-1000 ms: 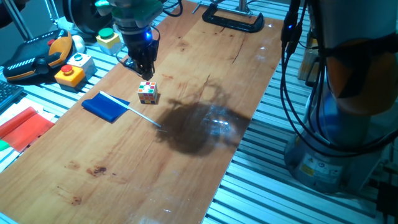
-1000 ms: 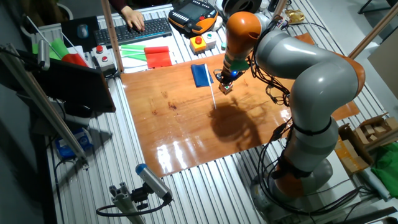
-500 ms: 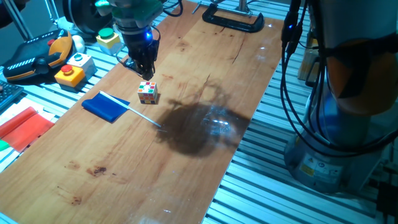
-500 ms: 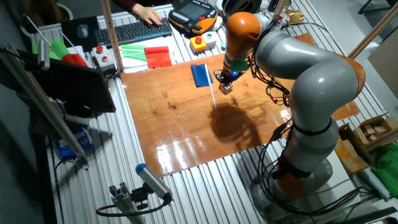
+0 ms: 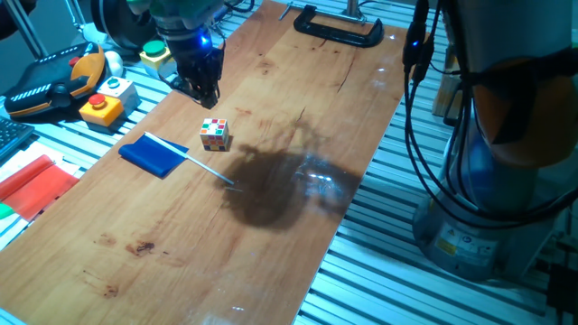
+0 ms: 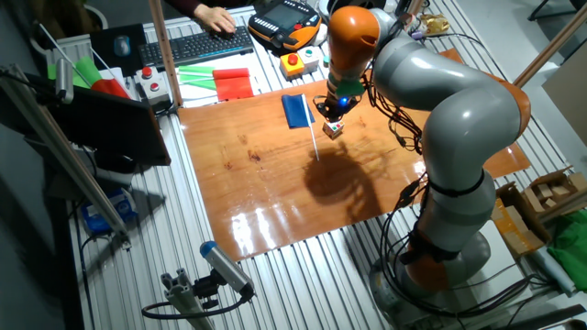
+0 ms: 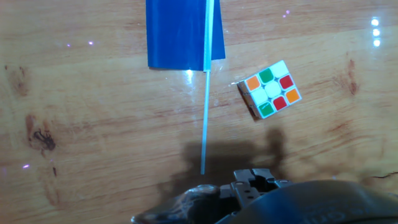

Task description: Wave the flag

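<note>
The flag lies flat on the wooden board, its blue cloth (image 5: pixel 153 155) toward the left edge and its thin white stick running right toward the board's middle. It also shows in the other fixed view (image 6: pixel 295 111) and the hand view (image 7: pixel 177 34). A small multicoloured cube (image 5: pixel 214 133) (image 6: pixel 333 128) (image 7: pixel 269 90) sits just beyond the stick. My gripper (image 5: pixel 202 90) (image 6: pixel 334 108) hangs above the board behind the cube, holding nothing, its fingers shut. The hand view shows only its body at the bottom edge.
A red flat sheet (image 5: pixel 34 184) lies off the board at the left. Button boxes (image 5: pixel 101 101) and a pendant (image 5: pixel 54 79) sit at the far left. A black clamp (image 5: pixel 339 27) grips the board's far end. Cables (image 5: pixel 424 108) hang at the right.
My gripper has barely moved. The flag and cube have not moved.
</note>
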You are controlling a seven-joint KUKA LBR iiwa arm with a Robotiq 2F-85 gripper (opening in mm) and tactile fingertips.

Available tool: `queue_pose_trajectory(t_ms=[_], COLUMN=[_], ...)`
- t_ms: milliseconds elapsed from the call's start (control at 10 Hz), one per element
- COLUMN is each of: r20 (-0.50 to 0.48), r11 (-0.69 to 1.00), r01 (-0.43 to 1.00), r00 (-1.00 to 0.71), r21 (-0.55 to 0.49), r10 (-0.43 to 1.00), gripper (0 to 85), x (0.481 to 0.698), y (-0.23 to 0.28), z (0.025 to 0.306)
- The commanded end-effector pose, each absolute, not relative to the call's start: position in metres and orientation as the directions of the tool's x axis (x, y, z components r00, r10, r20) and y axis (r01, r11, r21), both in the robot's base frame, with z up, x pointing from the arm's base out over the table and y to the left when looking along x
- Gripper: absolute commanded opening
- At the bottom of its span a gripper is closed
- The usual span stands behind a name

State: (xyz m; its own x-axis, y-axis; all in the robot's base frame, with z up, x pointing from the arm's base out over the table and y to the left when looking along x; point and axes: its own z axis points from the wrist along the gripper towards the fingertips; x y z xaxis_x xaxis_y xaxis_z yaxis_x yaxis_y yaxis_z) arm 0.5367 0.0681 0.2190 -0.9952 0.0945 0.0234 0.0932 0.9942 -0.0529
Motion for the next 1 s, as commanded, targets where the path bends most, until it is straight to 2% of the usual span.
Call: queue_pose_trajectory(t_ms=[0,900], r20=[0.026,0.007], r11=[0.994,0.996], r01=[0.094,0.073], r00=[-0.995,-0.997], r21=[-0.049,-0.044], r10=[0.096,0.073], gripper=[0.7,0.7], x=[0.537,0.536], y=[0.068,0.06], z=[0.218,0.204])
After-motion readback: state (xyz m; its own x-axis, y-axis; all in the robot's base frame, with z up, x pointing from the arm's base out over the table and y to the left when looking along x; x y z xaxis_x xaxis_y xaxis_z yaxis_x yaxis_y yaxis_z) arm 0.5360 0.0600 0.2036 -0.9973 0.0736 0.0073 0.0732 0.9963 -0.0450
